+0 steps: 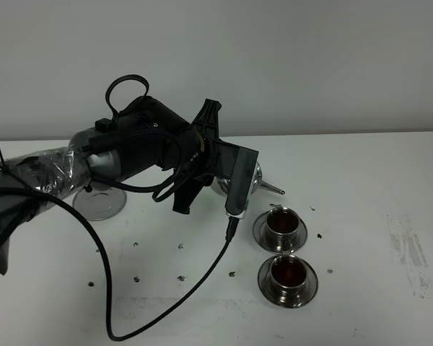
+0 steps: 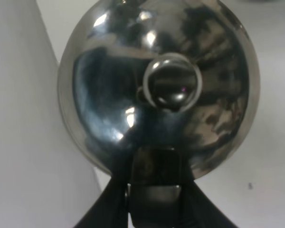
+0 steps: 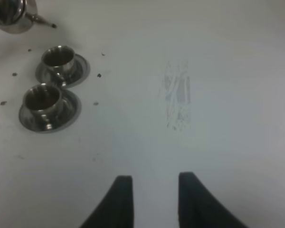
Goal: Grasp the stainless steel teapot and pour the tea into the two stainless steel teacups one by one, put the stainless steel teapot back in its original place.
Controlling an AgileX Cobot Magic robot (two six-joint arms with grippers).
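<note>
Pouring done, teapot not yet back on its disc

Holding the teapot (image 2: 156,90) by its handle, the left gripper (image 2: 154,190) is clamped tight; the left wrist view looks straight down on the domed lid and knob, with the handle pinched between the dark jaws. From the high camera most of the pot is hidden behind the arm, with only the base and thin spout (image 1: 273,189) showing, the spout tip pointing toward the far cup (image 1: 283,222). Whether the pot is resting on the table or just above it, I cannot tell.

Both cups hold dark tea: the far cup and the near cup (image 1: 288,272), each on its own saucer. So the pouring looks finished, and what remains is the return to the disc (image 1: 99,201), which lies bare on the left, partly under the arm.

Room to move: the path back to the disc runs away from the cups over open table (image 1: 361,180), crossed only by a loose black cable (image 1: 101,252) and scattered tea specks. The spout sits near the far cup's saucer, so it should clear that first. The right gripper (image 3: 152,190) idles over the right side of the table, well apart, its jaws drawn in and holding nothing.
</note>
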